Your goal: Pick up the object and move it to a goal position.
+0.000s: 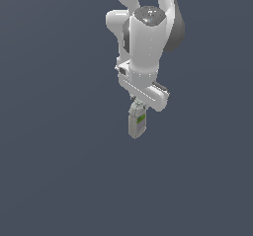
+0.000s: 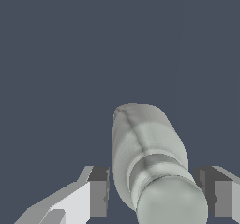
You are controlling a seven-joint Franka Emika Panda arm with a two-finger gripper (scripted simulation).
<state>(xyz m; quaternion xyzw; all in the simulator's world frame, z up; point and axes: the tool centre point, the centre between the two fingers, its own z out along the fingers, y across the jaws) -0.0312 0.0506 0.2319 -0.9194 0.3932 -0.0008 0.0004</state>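
Scene: plain dark slate-blue ground point(image 1: 54, 171), uniform across both views, with no edge or corner of a supporting surface visible in either. No position relative to a counter can be given.

Item 1, left to centre of the exterior view: bare ground only.

Item 2, centre: 1 white Panda arm point(image 1: 146, 30), descending from the top edge of the frame, wrist pointing down, grey cap on the upper joint. The hand block sits tilted, its lower end toward the exterior view's right.

Item 3, below the hand: gripper point(image 1: 137, 101). Only the fingertips' upper parts show in the exterior view. In the wrist view the gripper point(image 2: 152, 197) has 1 finger point(image 2: 96, 195) on one side of the bottle and 1 on the other, dark pads facing inward. Narrow gaps of background show between the pads and the bottle's neck, so actual contact cannot be confirmed from these renders; the jaws stand close around the cap end.

Item 4: bottle point(image 1: 137, 123), pale grey-beige, boxy body, green label patch on the upper body. It hangs upright directly beneath the hand, cap uppermost between the fingers. In the wrist view the bottle point(image 2: 143, 148) extends away from the camera, rounded cap nearest.

Item 5, right of the arm: bare ground only.
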